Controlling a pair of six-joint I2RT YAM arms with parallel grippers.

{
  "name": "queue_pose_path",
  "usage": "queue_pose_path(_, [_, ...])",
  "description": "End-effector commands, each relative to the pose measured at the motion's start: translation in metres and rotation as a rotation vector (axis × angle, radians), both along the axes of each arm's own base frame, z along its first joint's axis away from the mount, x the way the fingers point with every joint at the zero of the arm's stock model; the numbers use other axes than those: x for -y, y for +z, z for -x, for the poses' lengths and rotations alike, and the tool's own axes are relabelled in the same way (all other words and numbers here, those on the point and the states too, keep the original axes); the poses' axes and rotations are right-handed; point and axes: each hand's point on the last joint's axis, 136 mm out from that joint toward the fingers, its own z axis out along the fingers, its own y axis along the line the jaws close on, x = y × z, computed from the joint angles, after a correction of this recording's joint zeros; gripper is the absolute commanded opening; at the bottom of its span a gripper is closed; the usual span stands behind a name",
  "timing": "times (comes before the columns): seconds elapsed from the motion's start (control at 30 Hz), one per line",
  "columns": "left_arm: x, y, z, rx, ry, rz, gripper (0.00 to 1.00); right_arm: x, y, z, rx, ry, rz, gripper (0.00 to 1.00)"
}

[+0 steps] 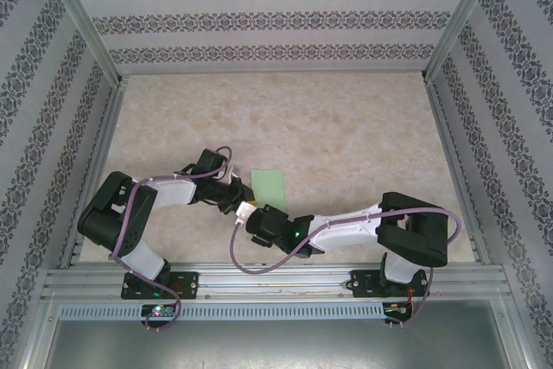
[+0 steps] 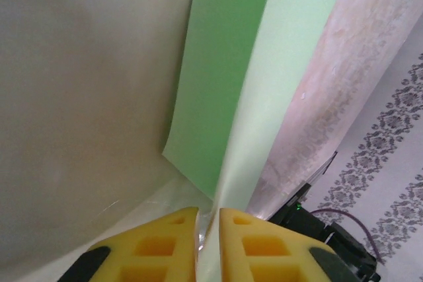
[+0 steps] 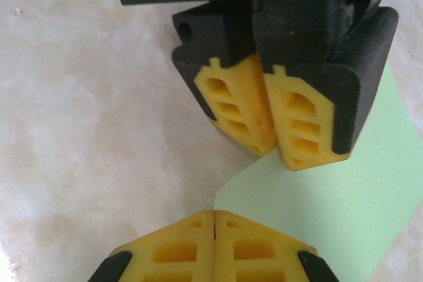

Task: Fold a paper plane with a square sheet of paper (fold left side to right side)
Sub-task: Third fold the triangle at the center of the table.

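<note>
Beige marbled bench [image 1: 346,127] forms the floor of the cell. At its near edge the left arm [image 1: 130,213] and the right arm [image 1: 363,226] bend inward and meet left of centre. The right jaws are pressed together, their yellow fingertips [image 3: 178,249] at a corner of the square sheet of paper [image 3: 330,196]. The left jaws are slightly open around the sheet's raised edge, with only a slit between the fingers [image 2: 158,242]. Just beyond them the rest of the green sheet lies on the bench. Patterned walls [image 1: 259,19] stand behind.
</note>
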Motion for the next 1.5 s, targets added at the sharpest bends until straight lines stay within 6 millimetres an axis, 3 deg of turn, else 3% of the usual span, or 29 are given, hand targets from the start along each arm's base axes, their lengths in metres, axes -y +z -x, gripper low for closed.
queue_pose_path(0.0, [0.0, 0.014, -0.001, 0.046, -0.034, -0.02, 0.24, 0.006, 0.002, 0.003, -0.076, -0.021, -0.042, 0.0])
queue_pose_path(0.1, [-0.006, 0.021, -0.002, 0.066, -0.046, -0.033, 0.32, 0.007, 0.004, 0.004, -0.151, -0.031, -0.093, 0.0])
queue_pose_path(0.33, [-0.021, 0.04, -0.016, 0.132, -0.039, -0.052, 0.35, 0.006, 0.007, 0.006, -0.306, -0.051, -0.197, 0.0])
queue_pose_path(0.63, [-0.004, 0.042, -0.05, 0.184, -0.107, -0.026, 0.13, 0.003, 0.014, 0.004, -0.416, -0.062, -0.293, 0.0])
queue_pose_path(1.0, [0.022, 0.005, -0.06, 0.126, -0.223, -0.027, 0.05, 0.005, 0.012, 0.0, -0.439, -0.089, -0.304, 0.0])
queue_pose_path(1.2, [0.017, -0.025, -0.054, 0.081, -0.252, -0.096, 0.02, 0.007, 0.01, 0.001, -0.495, -0.116, -0.327, 0.0])
queue_pose_path(1.47, [0.007, -0.047, -0.047, 0.053, -0.28, -0.176, 0.01, 0.015, 0.006, -0.001, -0.572, -0.182, -0.365, 0.0])
